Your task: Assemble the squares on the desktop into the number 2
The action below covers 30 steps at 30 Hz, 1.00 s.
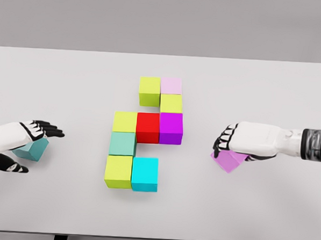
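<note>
Holding a light purple cube [227,160], the right hand [244,141] sits well to the right of the cyan cube [145,173], fingers curled over the block's top w/ the block tilted, one corner down near the table [71,77]. The "2" lacks its bottom-right piece: the gap lies just right of the cyan cube, so the coming move likely runs left and slightly toward the robot; right arm is the nearer one. Left hand [27,137] is far left of the cyan cube, fingers outstretched over a teal cube [32,150], thumb below; grip unclear. The magenta cube [171,128] sits up-right of the cyan cube and, judging by the layout, off the path.
</note>
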Motion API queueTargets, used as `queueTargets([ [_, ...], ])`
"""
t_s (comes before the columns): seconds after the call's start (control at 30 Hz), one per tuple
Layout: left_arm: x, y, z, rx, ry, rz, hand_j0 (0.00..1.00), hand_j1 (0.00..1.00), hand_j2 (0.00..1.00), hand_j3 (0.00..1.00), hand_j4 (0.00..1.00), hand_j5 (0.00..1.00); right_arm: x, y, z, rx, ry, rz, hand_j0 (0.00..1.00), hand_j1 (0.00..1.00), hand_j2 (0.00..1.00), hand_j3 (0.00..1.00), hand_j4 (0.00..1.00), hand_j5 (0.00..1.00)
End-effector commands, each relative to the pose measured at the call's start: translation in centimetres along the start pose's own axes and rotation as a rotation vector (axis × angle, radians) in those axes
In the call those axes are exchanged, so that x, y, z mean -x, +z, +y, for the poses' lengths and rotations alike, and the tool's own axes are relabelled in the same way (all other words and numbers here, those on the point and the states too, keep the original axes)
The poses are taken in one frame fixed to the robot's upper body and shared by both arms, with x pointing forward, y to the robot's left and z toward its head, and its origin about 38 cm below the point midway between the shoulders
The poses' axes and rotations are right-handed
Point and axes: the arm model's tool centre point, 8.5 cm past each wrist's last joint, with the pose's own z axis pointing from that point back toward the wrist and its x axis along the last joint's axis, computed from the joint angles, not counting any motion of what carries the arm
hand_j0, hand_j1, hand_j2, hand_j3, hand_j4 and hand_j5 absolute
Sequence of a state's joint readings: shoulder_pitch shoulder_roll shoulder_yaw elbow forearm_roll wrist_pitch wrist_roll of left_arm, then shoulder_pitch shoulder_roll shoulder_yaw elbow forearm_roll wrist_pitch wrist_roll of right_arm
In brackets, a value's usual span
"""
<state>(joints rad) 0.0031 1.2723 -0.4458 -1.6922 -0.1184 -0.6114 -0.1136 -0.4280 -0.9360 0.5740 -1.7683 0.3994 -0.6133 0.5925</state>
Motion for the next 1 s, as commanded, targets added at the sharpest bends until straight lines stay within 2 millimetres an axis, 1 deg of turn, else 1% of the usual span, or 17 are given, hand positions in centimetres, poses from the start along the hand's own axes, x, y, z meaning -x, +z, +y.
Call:
queueTargets([
  [0.0, 0.1, -0.3, -0.5, -0.007, 0.019, -0.001, 1.0, 1.0, 1.0, 1.0, 1.0, 1.0, -0.3, -0.6, 0.0, 0.009, -0.009, -0.015, 0.61, 0.61, 0.61, 0.61, 0.61, 0.61],
  [0.03, 0.4, -0.3, -0.6, 0.001, 0.023, 0.006, 1.0, 1.0, 1.0, 1.0, 1.0, 1.0, -0.4, -0.7, 0.0, 0.013, -0.01, -0.018, 0.61, 0.61, 0.61, 0.61, 0.61, 0.61],
  [0.1, 0.9, -0.7, -1.4, 0.012, 0.044, 0.014, 1.0, 1.0, 1.0, 1.0, 1.0, 1.0, -0.9, -1.7, 0.1, 0.017, -0.017, -0.045, 0.61, 0.61, 0.61, 0.61, 0.61, 0.61],
  [0.17, 0.9, -1.0, -1.5, 0.014, 0.047, 0.01, 1.0, 1.0, 1.0, 1.0, 1.0, 1.0, -1.4, -2.6, -0.1, 0.029, -0.017, -0.07, 0.61, 0.61, 0.61, 0.61, 0.61, 0.61],
  [0.3, 0.9, -1.5, -2.0, 0.018, 0.061, 0.003, 1.0, 1.0, 1.0, 1.0, 1.0, 1.0, -1.4, -3.0, -0.9, 0.051, -0.005, -0.078, 0.61, 0.61, 0.61, 0.61, 0.61, 0.61],
  [0.37, 1.1, -1.4, -1.9, 0.021, 0.061, 0.01, 1.0, 1.0, 1.0, 1.0, 1.0, 1.0, -1.7, -3.5, -0.6, 0.043, -0.01, -0.093, 0.61, 0.61, 0.61, 0.61, 0.61, 0.61],
  [0.43, 1.4, -1.4, -1.4, 0.011, 0.05, 0.017, 1.0, 1.0, 1.0, 1.0, 1.0, 1.0, -2.1, -3.9, -0.2, 0.034, -0.02, -0.113, 0.61, 0.61, 0.61, 0.61, 0.61, 0.61],
  [0.5, 1.6, -1.4, -1.1, 0.01, 0.044, 0.022, 1.0, 1.0, 1.0, 1.0, 1.0, 1.0, -2.5, -4.3, -0.5, 0.039, -0.023, -0.134, 0.61, 0.61, 0.61, 0.61, 0.61, 0.61],
  [0.57, 2.0, -1.4, -0.6, 0.009, 0.014, 0.035, 1.0, 1.0, 1.0, 1.0, 1.0, 1.0, -2.5, -4.3, -0.8, 0.042, -0.02, -0.139, 0.61, 0.61, 0.61, 0.61, 0.61, 0.61],
  [0.8, 2.1, -1.5, -1.0, 0.035, -0.012, 0.042, 1.0, 1.0, 1.0, 1.0, 1.0, 1.0, -3.1, -4.9, -0.8, 0.059, -0.052, -0.175, 0.61, 0.61, 0.61, 0.61, 0.61, 0.61],
  [0.87, 2.4, -1.3, -1.1, 0.039, -0.01, 0.053, 1.0, 1.0, 1.0, 1.0, 1.0, 1.0, -3.1, -5.0, -0.7, 0.056, -0.054, -0.178, 0.61, 0.61, 0.61, 0.61, 0.61, 0.61],
  [0.97, 3.1, -1.0, -1.1, 0.039, -0.006, 0.076, 1.0, 1.0, 1.0, 1.0, 1.0, 1.0, -3.2, -5.1, -0.6, 0.054, -0.055, -0.181, 0.67, 0.67, 0.67, 0.67, 0.67, 0.67],
])
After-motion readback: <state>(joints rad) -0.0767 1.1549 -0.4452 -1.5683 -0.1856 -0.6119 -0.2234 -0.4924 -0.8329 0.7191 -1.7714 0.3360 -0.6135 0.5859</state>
